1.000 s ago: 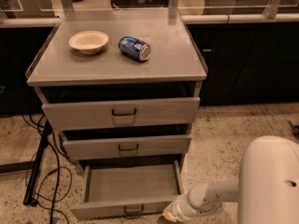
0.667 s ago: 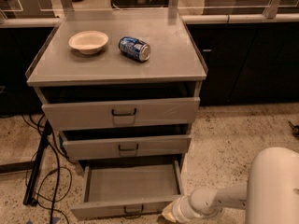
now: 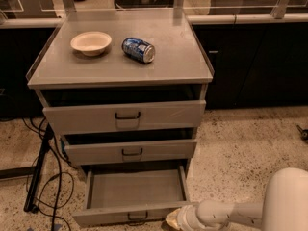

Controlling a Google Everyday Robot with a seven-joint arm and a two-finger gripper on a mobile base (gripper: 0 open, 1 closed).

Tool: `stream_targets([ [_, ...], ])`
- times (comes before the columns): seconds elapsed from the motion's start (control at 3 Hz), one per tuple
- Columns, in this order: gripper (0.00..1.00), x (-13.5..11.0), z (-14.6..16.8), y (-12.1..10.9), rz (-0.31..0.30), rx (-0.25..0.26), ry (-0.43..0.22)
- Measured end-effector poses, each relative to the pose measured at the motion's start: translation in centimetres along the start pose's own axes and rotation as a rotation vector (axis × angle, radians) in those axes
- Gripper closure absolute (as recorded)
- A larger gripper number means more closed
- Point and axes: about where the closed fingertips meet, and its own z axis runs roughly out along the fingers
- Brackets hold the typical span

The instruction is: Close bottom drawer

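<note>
Bottom drawer (image 3: 134, 190) stands pulled out toward the near side, lowest of three in the grey cabinet; its shallow tray is bare and its front panel carries a small dark handle (image 3: 138, 217). Middle drawer (image 3: 130, 152) and top drawer (image 3: 125, 115) sit slightly proud of the frame. On the tabletop (image 3: 178, 61): a pale bowl (image 3: 90, 42) to the left, a blue can (image 3: 138, 49) on its side just beside it. Gripper (image 3: 175, 219) is low at the near right corner of the bottom drawer's front panel, on the single white arm (image 3: 231, 213) coming in from the right; contact with the panel cannot be confirmed. Jaws: open or closed, cannot tell. Panel's long axis runs left-right and extends left of the gripper; slide axis runs near-far. Judgement: the closing push must go toward the far side, and an off-centre push at the right end may skew the drawer.
</note>
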Motion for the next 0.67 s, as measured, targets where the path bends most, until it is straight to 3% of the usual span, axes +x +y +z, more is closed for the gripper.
stream_targets([
  [0.33,1.00,0.88,1.81,-0.88,0.010,0.009,0.002],
  [0.67,0.81,0.89,1.91,-0.95,0.011,0.010,0.001],
])
